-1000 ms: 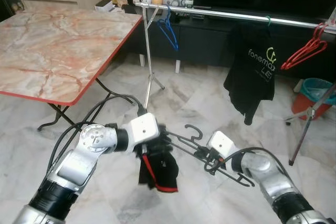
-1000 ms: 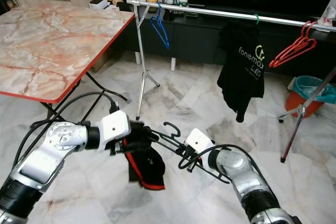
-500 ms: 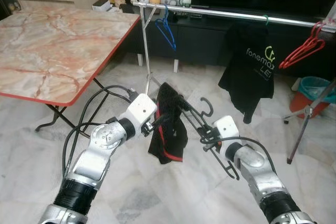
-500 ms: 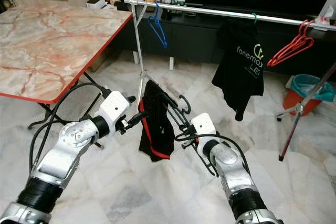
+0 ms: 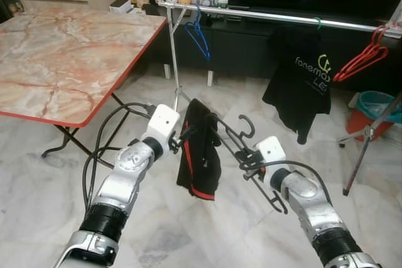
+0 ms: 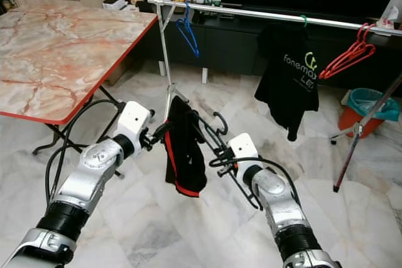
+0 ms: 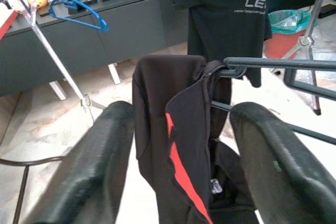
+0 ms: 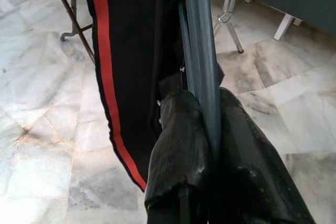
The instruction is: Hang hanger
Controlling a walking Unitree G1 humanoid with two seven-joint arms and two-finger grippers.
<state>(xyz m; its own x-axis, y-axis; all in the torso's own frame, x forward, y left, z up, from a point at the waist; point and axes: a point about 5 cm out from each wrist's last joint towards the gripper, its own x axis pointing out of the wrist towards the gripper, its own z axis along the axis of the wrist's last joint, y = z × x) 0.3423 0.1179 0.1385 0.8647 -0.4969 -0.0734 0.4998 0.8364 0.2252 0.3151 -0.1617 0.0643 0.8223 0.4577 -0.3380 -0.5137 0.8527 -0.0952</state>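
A dark grey hanger [image 5: 230,140] is held tilted above the floor, and a black garment with a red stripe [image 5: 200,156] is draped over its upper end. My right gripper [image 5: 247,162] is shut on the hanger's lower bars, clamped tight in the right wrist view [image 8: 205,98]. My left gripper [image 5: 186,135] is at the top of the garment. In the left wrist view its fingers [image 7: 105,161] stand wide open, and the garment [image 7: 178,129] hangs between them. The silver clothes rail [image 5: 282,17] runs across the back, well beyond both arms.
On the rail hang a blue hanger [image 5: 200,32], a black printed T-shirt [image 5: 301,83] and red hangers [image 5: 361,61]. A marble-topped folding table [image 5: 63,48] stands at the left, and a red bin with a teal liner [image 5: 378,108] at the far right. Marble floor lies between me and the rail.
Over the last second both arms moved the hanger and garment a short way. In the last half second the garment settled to hang straighter, and the left arm drew in slightly.
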